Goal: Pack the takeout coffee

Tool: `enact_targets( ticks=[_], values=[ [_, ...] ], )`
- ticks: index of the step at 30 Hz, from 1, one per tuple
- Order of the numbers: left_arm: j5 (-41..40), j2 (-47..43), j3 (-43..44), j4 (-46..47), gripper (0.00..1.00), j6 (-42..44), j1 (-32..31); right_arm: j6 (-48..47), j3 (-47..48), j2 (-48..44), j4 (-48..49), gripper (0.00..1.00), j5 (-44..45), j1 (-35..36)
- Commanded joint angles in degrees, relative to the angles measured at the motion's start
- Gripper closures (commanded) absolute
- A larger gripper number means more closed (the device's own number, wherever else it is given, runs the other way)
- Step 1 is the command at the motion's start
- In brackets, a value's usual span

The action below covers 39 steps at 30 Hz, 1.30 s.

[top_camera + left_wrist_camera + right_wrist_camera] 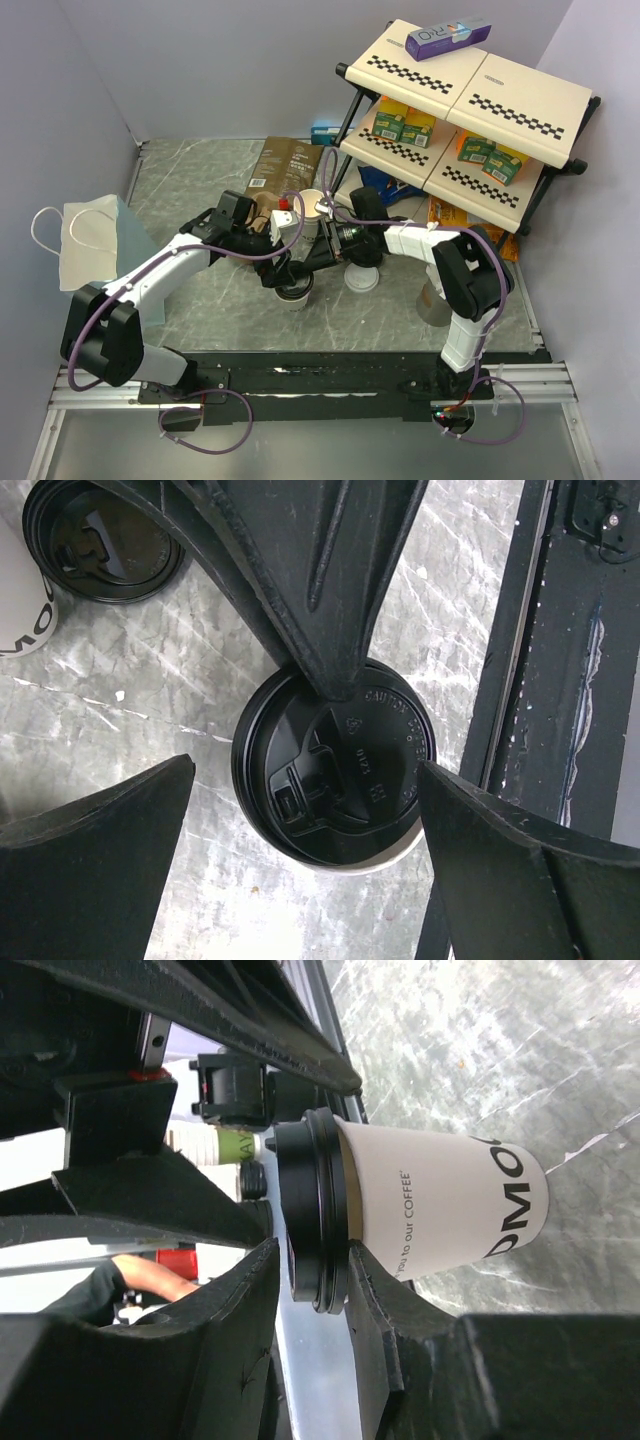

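The right gripper (312,1278) pinched the takeout coffee (440,1210), a tapered white paper cup, by its glossy black lid (310,1190) on the marbled grey table (500,1060). Both wrist views showed the left gripper (305,775) straddling it, wide open.

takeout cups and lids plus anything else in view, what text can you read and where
"to our COFFEE": small print on the white cup, start hidden
"OMO": big letters near its base, cut off
"CAUTION": embossed on the black lid, rest too faint
"MO": second cup, cut off
Too small to read: coffee pouch, shelf cartons
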Motion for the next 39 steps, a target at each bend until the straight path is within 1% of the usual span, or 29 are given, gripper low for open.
enact_targets(
  ticks=[1, 4, 18, 33, 39],
  values=[
    [2.66, -0.01, 0.73, 1.05, 0.01, -0.61, -0.37, -3.92, 2.72, 1.07, -5.66, 0.6, 2.47, -0.12],
    [2.58, 0.08, 0.73, 0.96, 0.01, -0.78, -0.28, -6.04, 3.34, 0.72, -8.57, 0.6, 3.53, -0.21],
    [2.75, 0.08, 0.38, 1.75, 0.02, -2.01, -0.37, -10.43, 4.48, -0.42, -12.35, 0.57, 5.29, 1.37],
    [1.61, -0.8, -1.02, 2.8, 0.04, -2.81, -0.37, -21.24, 8.35, -2.44, -22.19, 0.58, 10.04, 4.36],
    [0.91, -1.24, -1.55, 2.72, 0.04, -2.72, -0.37, -24.76, 9.32, -3.41, -24.57, 0.58, 12.5, 5.32]
  ],
)
